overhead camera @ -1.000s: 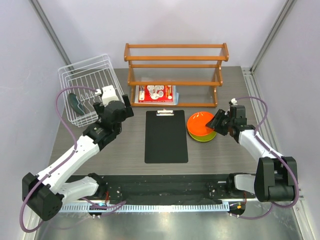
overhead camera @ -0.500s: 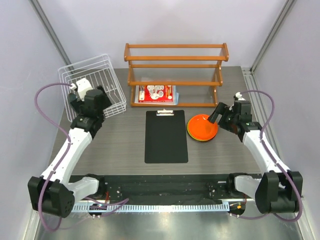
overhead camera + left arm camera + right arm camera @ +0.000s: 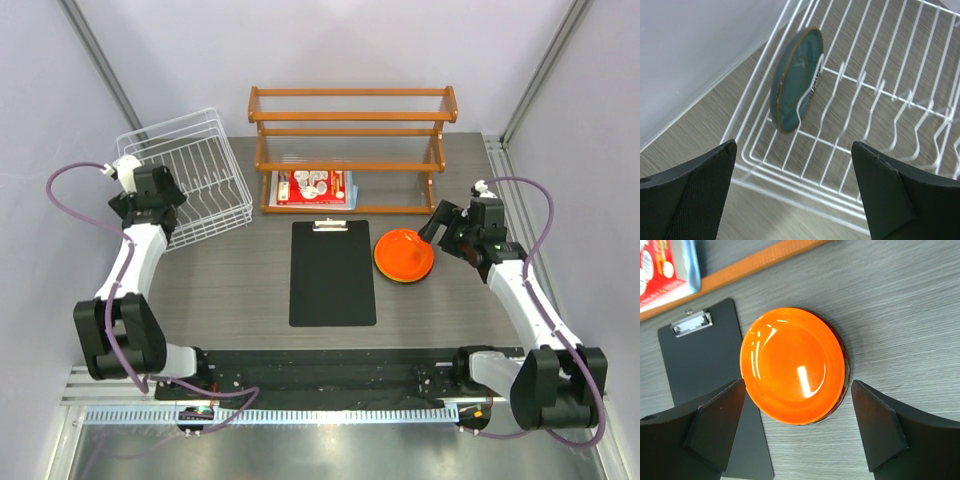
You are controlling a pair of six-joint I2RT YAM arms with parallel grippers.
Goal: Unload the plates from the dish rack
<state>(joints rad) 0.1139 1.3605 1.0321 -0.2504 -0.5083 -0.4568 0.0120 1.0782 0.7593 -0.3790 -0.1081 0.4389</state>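
Note:
A teal plate (image 3: 794, 80) stands on edge between the tines of the white dish rack (image 3: 875, 90), near its left side. My left gripper (image 3: 795, 200) hangs open above the rack's front rim, short of that plate. In the top view the left gripper (image 3: 153, 200) covers the rack's (image 3: 200, 165) left front corner and hides the teal plate. An orange plate (image 3: 792, 365) lies flat on top of a small stack, with a green rim (image 3: 410, 279) showing beneath it. My right gripper (image 3: 797, 435) is open just above and in front of the orange plate (image 3: 403, 253), holding nothing; in the top view the right gripper (image 3: 437, 228) is at the stack's right.
A black clipboard (image 3: 332, 272) lies mid-table, just left of the plate stack. The wooden slatted shelf (image 3: 352, 130) stands at the back, with a red packet (image 3: 312, 187) under it. The rack sits close to the left wall.
The right gripper opened, left the orange plate flat on the stack and drew back. The left arm swung from the rack's right side to its left front corner.

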